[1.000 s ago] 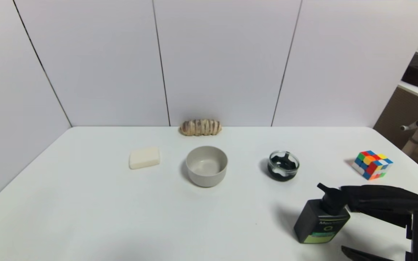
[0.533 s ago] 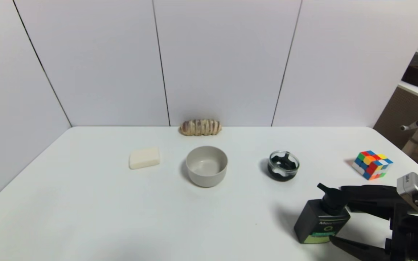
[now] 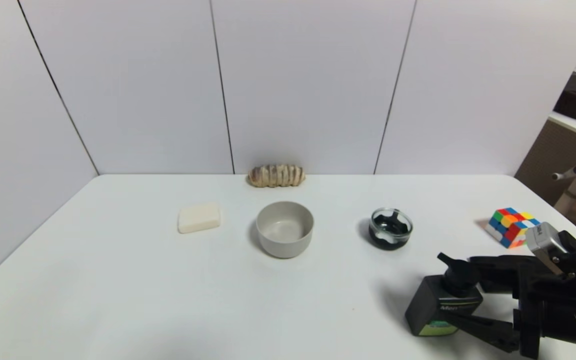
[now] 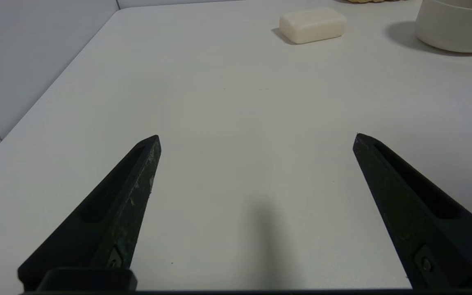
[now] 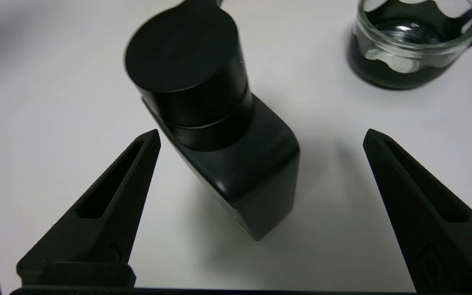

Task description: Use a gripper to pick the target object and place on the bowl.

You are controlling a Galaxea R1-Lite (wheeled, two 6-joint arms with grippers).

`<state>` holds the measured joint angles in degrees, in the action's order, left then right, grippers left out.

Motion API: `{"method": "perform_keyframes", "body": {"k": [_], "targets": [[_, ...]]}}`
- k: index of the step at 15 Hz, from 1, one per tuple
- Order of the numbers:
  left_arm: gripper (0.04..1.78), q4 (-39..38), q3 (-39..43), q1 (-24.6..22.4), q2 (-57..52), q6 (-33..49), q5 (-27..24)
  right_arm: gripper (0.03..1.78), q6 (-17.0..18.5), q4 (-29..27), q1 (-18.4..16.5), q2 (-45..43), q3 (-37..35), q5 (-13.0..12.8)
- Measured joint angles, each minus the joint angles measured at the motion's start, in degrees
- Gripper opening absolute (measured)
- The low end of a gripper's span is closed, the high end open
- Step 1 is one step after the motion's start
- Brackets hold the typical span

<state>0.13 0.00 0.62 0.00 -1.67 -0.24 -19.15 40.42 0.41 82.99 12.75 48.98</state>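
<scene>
The black pump bottle [image 3: 442,306] with white "Men" lettering stands upright at the near right of the white table; it also shows in the right wrist view [image 5: 223,135]. My right gripper [image 3: 460,290] is open and reaches in from the right, one finger behind the pump top and one along the bottle's near side. In the right wrist view the right gripper [image 5: 261,134] straddles the bottle's near corner with gaps on both sides. The grey-beige bowl [image 3: 285,229] stands empty at the table's middle. My left gripper [image 4: 256,138] is open and empty over bare table.
A clear glass dish with dark contents [image 3: 390,229] stands behind the bottle, also in the right wrist view [image 5: 412,41]. A colour cube [image 3: 513,227] is at the far right, a soap bar [image 3: 199,218] left of the bowl, a bread loaf [image 3: 276,176] by the back wall.
My right gripper has slid leftward along the table toward the bottle, so its two open fingers now flank it. The bottle has not moved.
</scene>
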Motion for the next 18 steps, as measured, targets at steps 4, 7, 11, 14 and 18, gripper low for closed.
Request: {"method": "perform_keyframes", "body": {"k": [4, 7, 11, 14, 18], "targets": [[1.69, 0.0, 0.0, 0.0, 0.0, 0.0, 0.0, 1.71, -2.1, 0.4, 0.0, 1.2, -0.5, 4.5], [1.69, 0.0, 0.0, 0.0, 0.0, 0.0, 0.0, 1.71, -3.2, 0.4, 0.0, 1.9, -1.3, 5.2], [1.69, 0.0, 0.0, 0.0, 0.0, 0.0, 0.0, 1.71, -5.2, 0.4, 0.0, 3.4, -1.5, 5.7], [1.69, 0.0, 0.0, 0.0, 0.0, 0.0, 0.0, 1.71, -7.6, 0.4, 0.0, 4.9, -1.5, 5.8], [1.69, 0.0, 0.0, 0.0, 0.0, 0.0, 0.0, 1.71, -8.7, 2.2, -0.1, 7.2, -1.0, 6.9]]}}
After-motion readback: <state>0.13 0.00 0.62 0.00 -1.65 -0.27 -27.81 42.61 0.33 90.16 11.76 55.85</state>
